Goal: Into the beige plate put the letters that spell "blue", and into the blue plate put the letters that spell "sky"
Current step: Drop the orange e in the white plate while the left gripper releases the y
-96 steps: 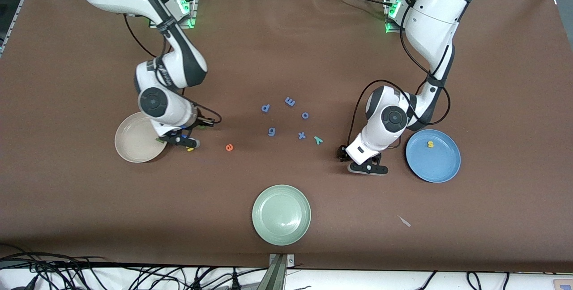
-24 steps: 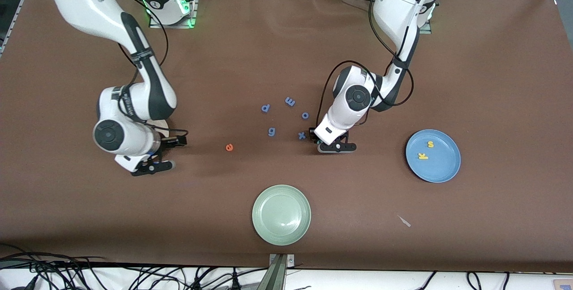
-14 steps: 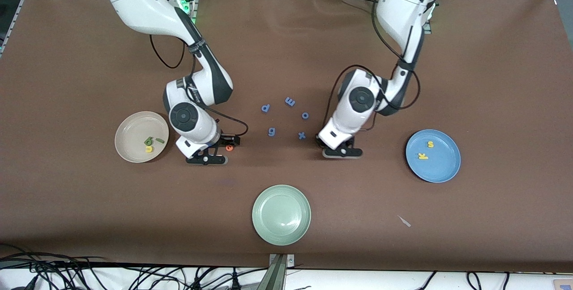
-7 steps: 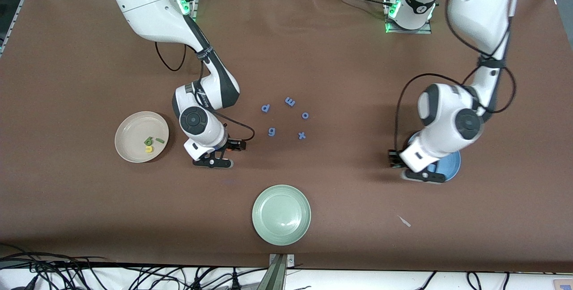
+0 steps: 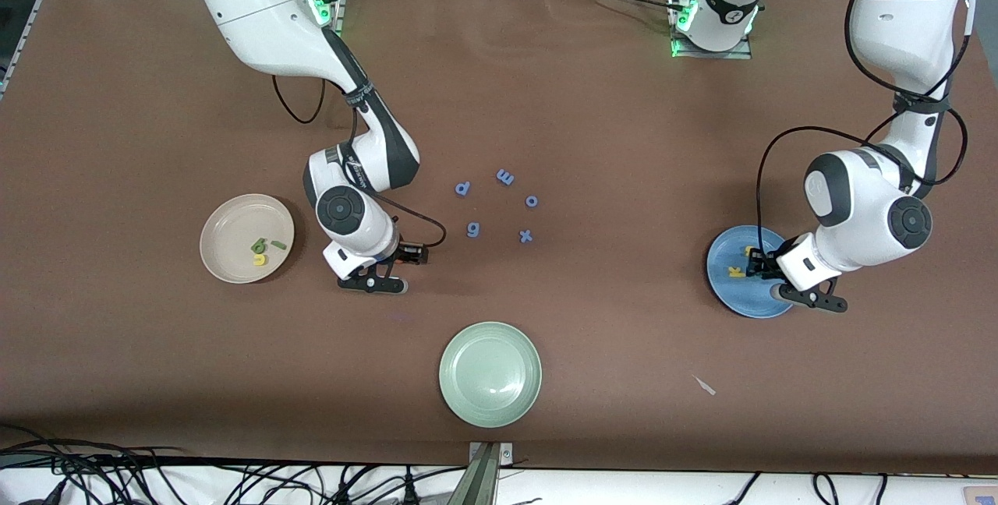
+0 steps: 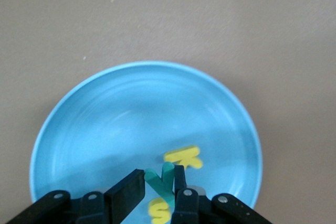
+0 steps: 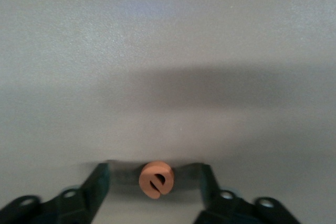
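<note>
The brown counter [image 5: 702, 139] fills the frame. The beige plate [image 5: 226, 224], at middle left, carries the green b, green l and yellow u. The blue plate [image 5: 729, 294], at middle right, holds the yellow k [image 6: 184, 157] and yellow s [image 6: 157, 212].

Half a second ago the left hand [image 6: 157, 190] was just reaching that plate; now it hangs above it, pinching the teal y [image 6: 161, 182]. The right hand [image 7: 155, 182] stands spread astride the orange e [image 7: 156, 180] at the frame's centre left; its fingers have widened.

These foam letters look light and squashy, best pinched across their flat edges
</note>
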